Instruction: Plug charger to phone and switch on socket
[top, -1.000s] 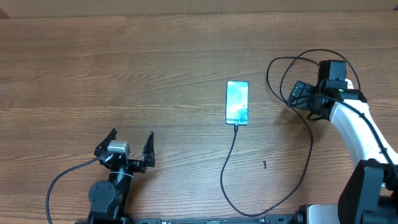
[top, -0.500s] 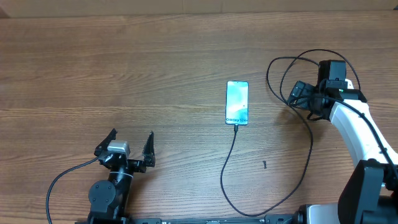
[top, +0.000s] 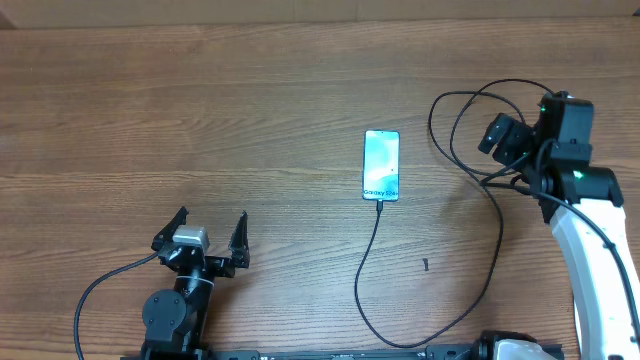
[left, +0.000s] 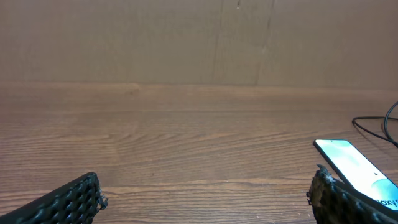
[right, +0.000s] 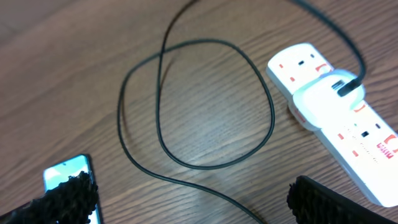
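left gripper near-left, jaws wide, empty. charger is a light, limp cable w/ only its stiff tip worth pinching; the tip looks already seated in the near end of the phone, which is slim & slippery, mid surface. socket at right: light strip, may skid when a switch is pressed. right gripper spread, empty. vs 1 s ago it has swung right; rest unmoved.

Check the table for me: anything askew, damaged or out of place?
Nothing looks damaged or spilled. The phone lies flat and lit, with the charger at its bottom edge. Only oddity: a small dark speck on the table right of the charger, too small to identify. The charger loops loosely beside the socket.
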